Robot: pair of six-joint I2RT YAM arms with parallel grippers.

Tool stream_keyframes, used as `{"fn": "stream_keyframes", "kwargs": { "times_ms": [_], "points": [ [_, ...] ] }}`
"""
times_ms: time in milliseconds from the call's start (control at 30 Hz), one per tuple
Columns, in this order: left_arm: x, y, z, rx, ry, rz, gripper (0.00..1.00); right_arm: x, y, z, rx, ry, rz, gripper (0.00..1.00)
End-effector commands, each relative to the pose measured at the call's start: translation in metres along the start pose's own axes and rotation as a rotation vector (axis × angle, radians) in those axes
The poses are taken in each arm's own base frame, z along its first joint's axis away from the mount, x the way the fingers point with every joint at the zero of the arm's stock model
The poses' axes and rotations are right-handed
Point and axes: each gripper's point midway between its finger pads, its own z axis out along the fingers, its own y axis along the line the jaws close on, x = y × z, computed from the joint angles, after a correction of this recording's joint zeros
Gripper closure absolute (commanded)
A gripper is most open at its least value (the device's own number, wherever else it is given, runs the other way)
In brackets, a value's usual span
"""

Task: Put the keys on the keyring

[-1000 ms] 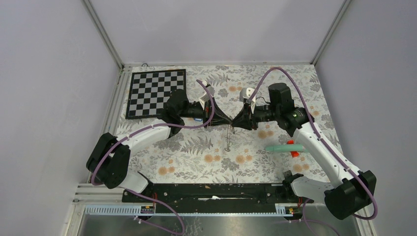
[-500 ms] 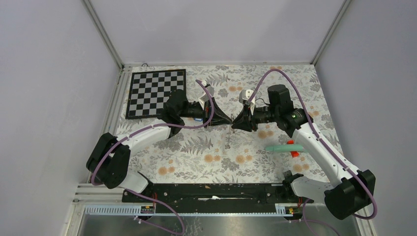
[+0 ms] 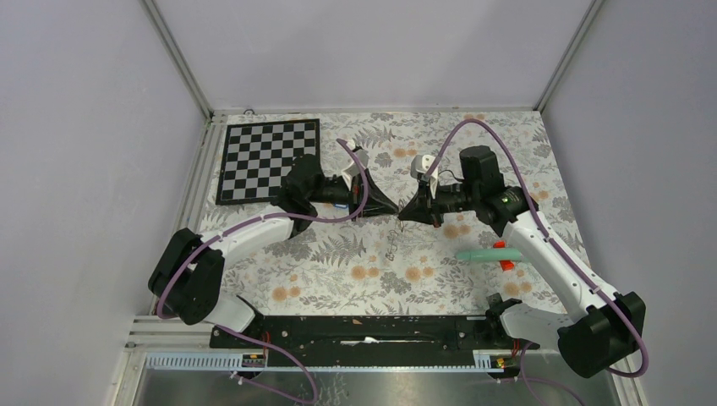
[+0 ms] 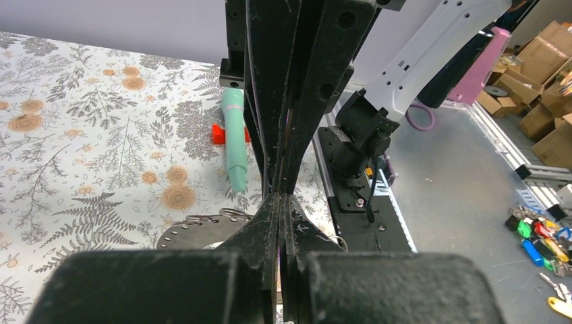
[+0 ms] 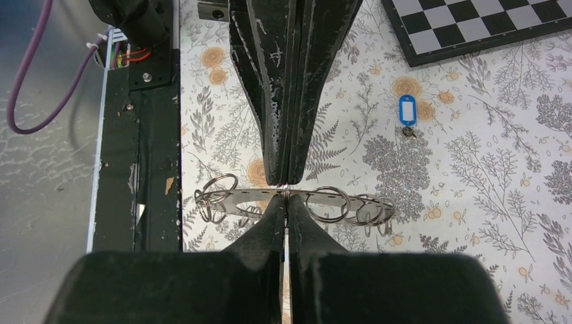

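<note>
The keyring (image 5: 249, 194), a flat silver-grey hoop with punched holes and several small split rings, hangs edge-on above the table (image 3: 392, 241) between both arms. My left gripper (image 3: 394, 211) is shut on its top edge, and the hoop's band (image 4: 195, 236) shows just left of the jaws. My right gripper (image 5: 286, 197) faces it tip to tip and is shut on the same edge, with a thin ring wire between its jaws. One of the keys, with a blue tag (image 5: 406, 110), lies on the floral cloth beyond the hoop, untouched.
The chequered board (image 3: 268, 158) lies at the back left. A teal stick (image 3: 482, 254) with a red piece (image 3: 506, 264) rests at the right, beside the right arm. The black base rail (image 3: 363, 330) runs along the near edge.
The right gripper's jaws, slightly apart before, have closed at the keyring's top edge. The left gripper and the hanging hoop have stayed in place.
</note>
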Motion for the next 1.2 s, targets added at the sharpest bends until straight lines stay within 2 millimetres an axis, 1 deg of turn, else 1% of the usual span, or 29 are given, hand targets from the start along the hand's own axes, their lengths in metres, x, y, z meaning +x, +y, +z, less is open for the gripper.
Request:
{"fn": "stream_keyframes", "kwargs": {
  "times_ms": [0, 33, 67, 167, 233, 333, 467, 600, 733, 833, 1000, 1167],
  "points": [
    [-0.013, 0.0, -0.005, -0.008, 0.004, 0.124, 1.0, -0.011, -0.004, -0.01, 0.045, 0.031, -0.072, 1.0],
    [-0.011, 0.003, -0.006, -0.02, 0.023, 0.14, 0.98, -0.009, -0.008, -0.012, 0.062, 0.058, -0.073, 1.0],
    [-0.01, 0.007, -0.007, -0.033, 0.05, 0.164, 0.93, -0.005, -0.01, -0.015, 0.078, 0.093, -0.066, 1.0],
    [-0.007, 0.016, -0.01, -0.068, 0.116, 0.238, 0.73, -0.001, -0.014, -0.022, 0.106, 0.177, -0.055, 1.0],
    [-0.007, 0.018, -0.011, -0.076, 0.141, 0.267, 0.64, 0.002, -0.014, -0.025, 0.12, 0.219, -0.05, 1.0],
    [-0.007, 0.018, -0.008, -0.07, 0.149, 0.285, 0.56, 0.003, -0.015, -0.027, 0.135, 0.262, -0.043, 1.0],
    [-0.007, 0.014, 0.004, -0.037, 0.154, 0.291, 0.51, 0.005, -0.015, -0.026, 0.135, 0.302, -0.023, 1.0],
    [-0.006, 0.012, 0.015, -0.007, 0.158, 0.286, 0.49, 0.005, -0.013, -0.023, 0.126, 0.31, -0.014, 1.0],
    [-0.005, 0.012, 0.021, 0.005, 0.161, 0.273, 0.49, 0.005, -0.012, -0.021, 0.123, 0.311, -0.013, 1.0],
    [0.0, 0.011, 0.025, 0.014, 0.168, 0.261, 0.53, 0.003, -0.012, -0.02, 0.12, 0.301, -0.011, 1.0],
    [0.007, 0.012, 0.025, 0.014, 0.174, 0.255, 0.57, 0.002, -0.011, -0.019, 0.12, 0.285, -0.014, 1.0],
    [0.004, 0.012, 0.028, 0.019, 0.162, 0.243, 0.65, 0.004, -0.011, -0.017, 0.116, 0.28, -0.009, 1.0]
  ]
}}
